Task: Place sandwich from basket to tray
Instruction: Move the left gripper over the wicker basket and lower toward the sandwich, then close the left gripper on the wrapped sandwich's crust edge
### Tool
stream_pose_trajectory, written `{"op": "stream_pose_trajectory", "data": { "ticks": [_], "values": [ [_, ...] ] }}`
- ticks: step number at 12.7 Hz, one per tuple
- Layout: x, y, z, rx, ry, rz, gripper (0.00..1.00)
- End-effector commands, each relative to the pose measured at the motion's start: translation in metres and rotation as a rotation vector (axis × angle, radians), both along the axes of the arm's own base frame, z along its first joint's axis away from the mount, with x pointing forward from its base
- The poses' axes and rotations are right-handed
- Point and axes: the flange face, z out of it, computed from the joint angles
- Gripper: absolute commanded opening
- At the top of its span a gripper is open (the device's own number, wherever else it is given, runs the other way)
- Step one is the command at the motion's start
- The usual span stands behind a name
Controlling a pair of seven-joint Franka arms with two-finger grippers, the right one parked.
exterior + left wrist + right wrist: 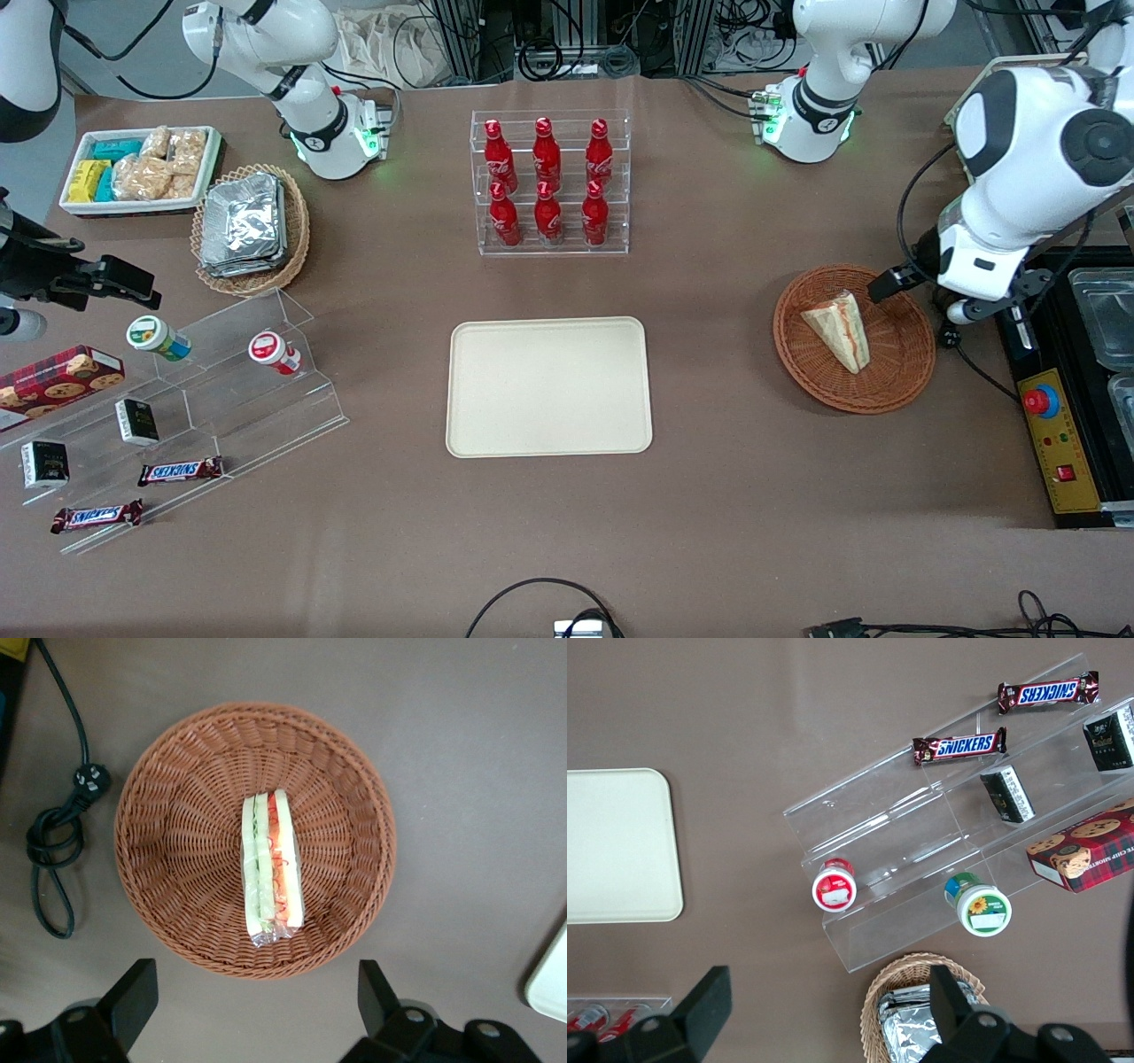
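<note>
Sandwich (840,330) lies in the reddish-brown wicker basket (895,390), cut edge up, filling layers showing. Left gripper (257,997) hovers above the basket's rim, fingers (133,992) spread wide, holding nothing; probably not touching the wicker. Cream tray (548,386) sits bare on the table (726,496), at 9 o'clock from the basket, well apart.

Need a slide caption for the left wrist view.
Open gripper hovers above the sandwich lying in the round wicker basket, a coiled black cable beside it.
</note>
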Motion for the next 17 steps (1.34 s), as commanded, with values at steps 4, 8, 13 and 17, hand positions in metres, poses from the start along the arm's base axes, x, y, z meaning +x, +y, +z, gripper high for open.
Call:
{"op": "stream_pose_trajectory", "data": {
  "ticks": [4, 8, 13, 17],
  "values": [
    [-0.032, 0.003, -0.064, -0.008, -0.059, 0.036, 1.0],
    [-0.036, 0.004, -0.109, -0.007, -0.082, 0.045, 1.0],
    [-0.033, 0.005, -0.155, -0.008, -0.107, 0.078, 1.0],
    [-0.034, 0.004, -0.179, -0.006, -0.116, 0.108, 1.0]
  ]
}}
